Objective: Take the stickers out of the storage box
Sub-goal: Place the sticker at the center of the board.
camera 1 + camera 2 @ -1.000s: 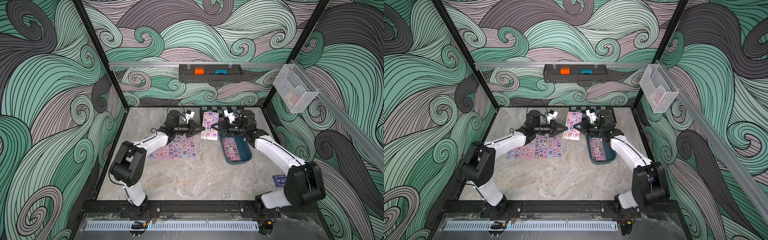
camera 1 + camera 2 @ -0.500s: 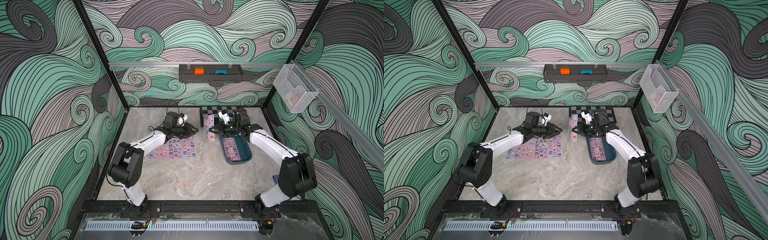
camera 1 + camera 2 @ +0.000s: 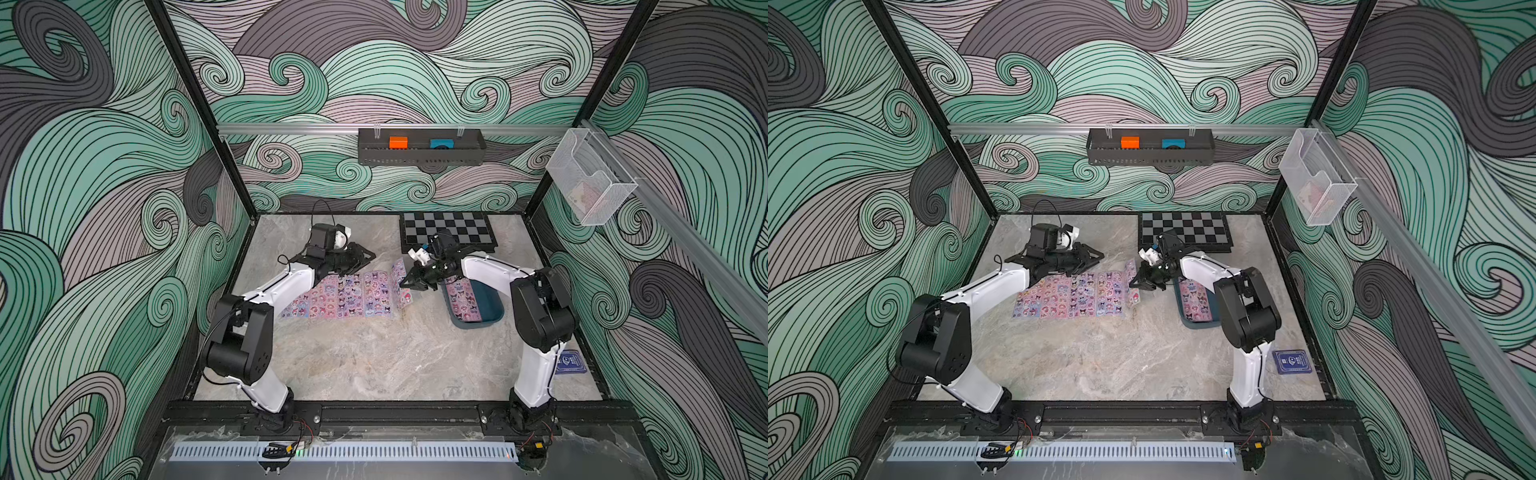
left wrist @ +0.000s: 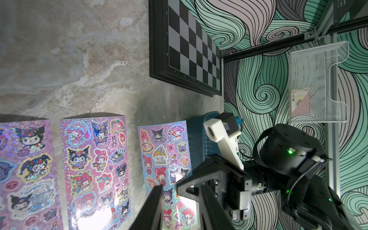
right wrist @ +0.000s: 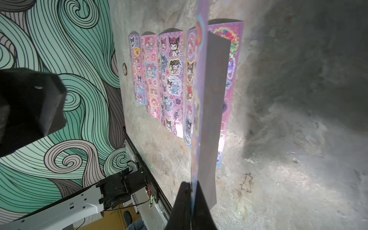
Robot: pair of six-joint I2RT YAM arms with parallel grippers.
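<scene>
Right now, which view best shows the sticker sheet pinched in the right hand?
The left wrist view: the held sticker sheet faces it, printed side large and sharp, the right hand shut on its edge. The right wrist view sees the sheet edge-on and blurred. In both top views it is small and tilted.

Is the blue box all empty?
No, one sticker sheet lies inside the blue box.

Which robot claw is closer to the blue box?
Right. The right gripper hangs beside the storage box, pinching a sticker sheet. The left gripper sits farther, beyond that sheet.
</scene>
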